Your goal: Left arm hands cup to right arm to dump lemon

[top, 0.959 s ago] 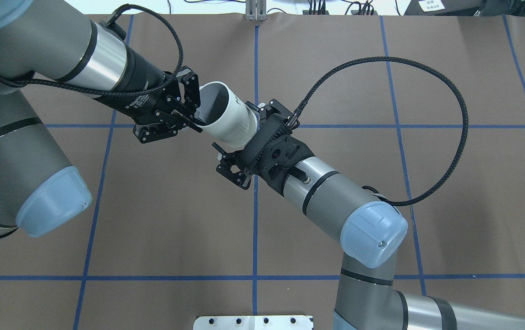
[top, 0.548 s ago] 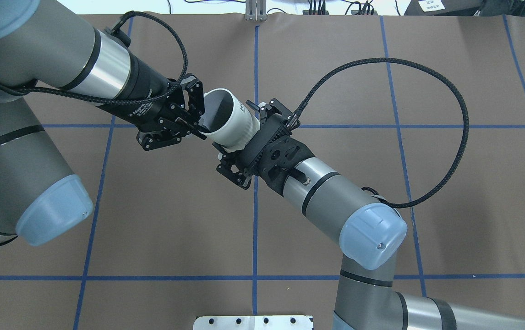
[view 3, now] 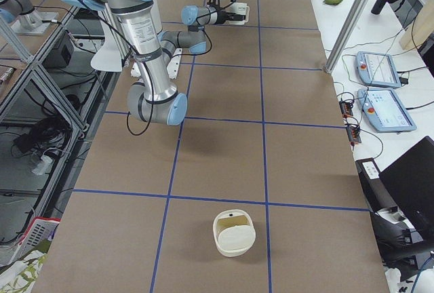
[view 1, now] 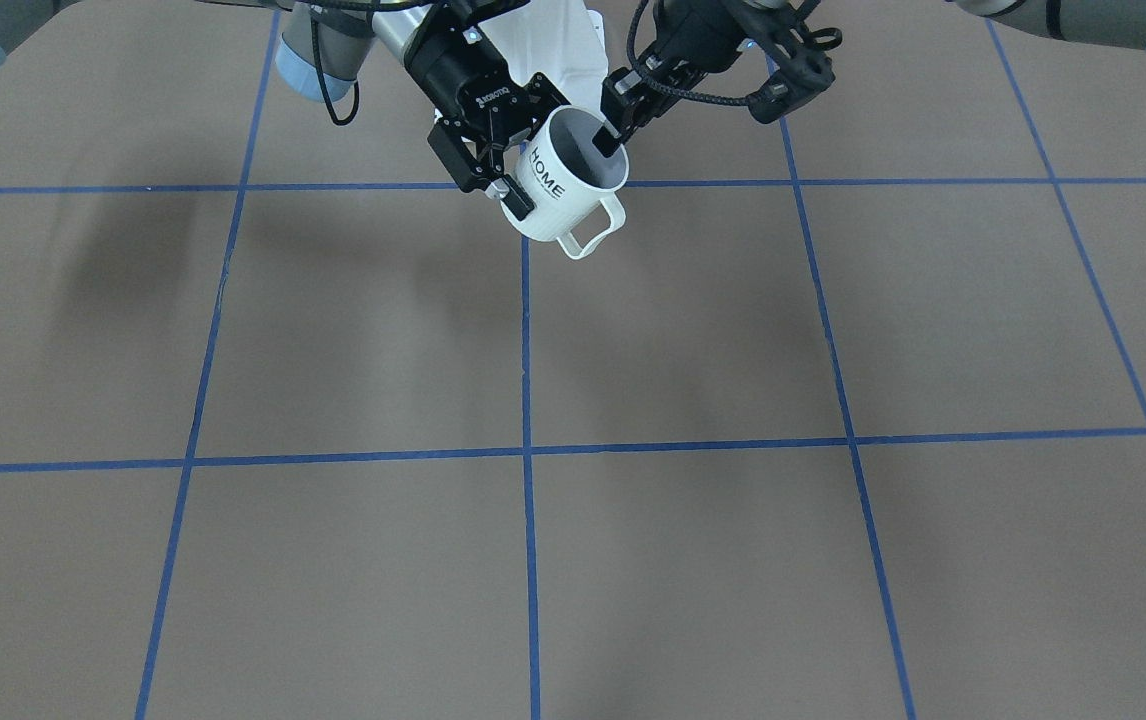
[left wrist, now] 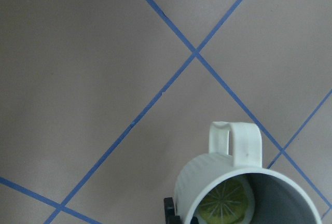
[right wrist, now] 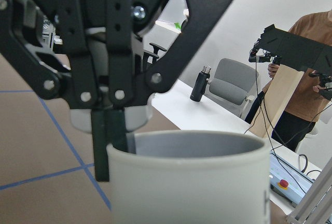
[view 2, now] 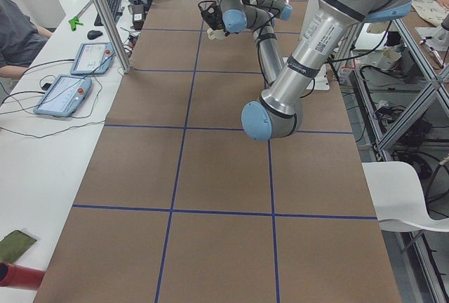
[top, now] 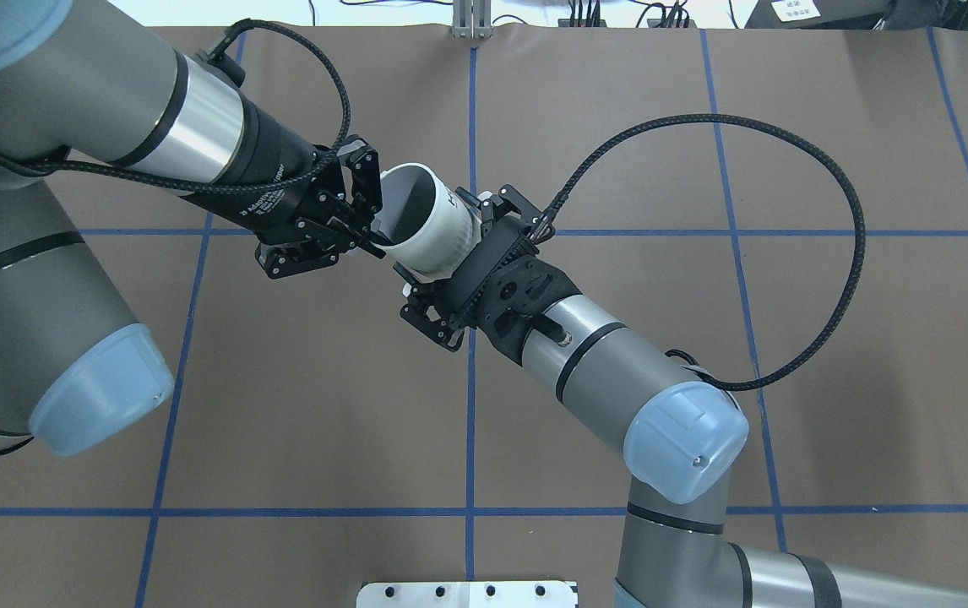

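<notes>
Over the desk (view 1: 353,330) the handover looks midway. The tilted HOME mug (view 1: 555,200) hangs from the left hand (top: 368,235), which pinches its rim with one finger inside. The right hand (top: 440,238) straddles the mug's body, but I cannot tell whether it grips. Next, I judge, the right must clamp before the left releases. The lemon (left wrist: 225,203) lies in the mug's bottom, partly cut off by the frame.

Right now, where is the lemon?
In the left wrist view, the lemon lies inside the cup, against its bottom; the left gripper pinches the cup's rim.
</notes>
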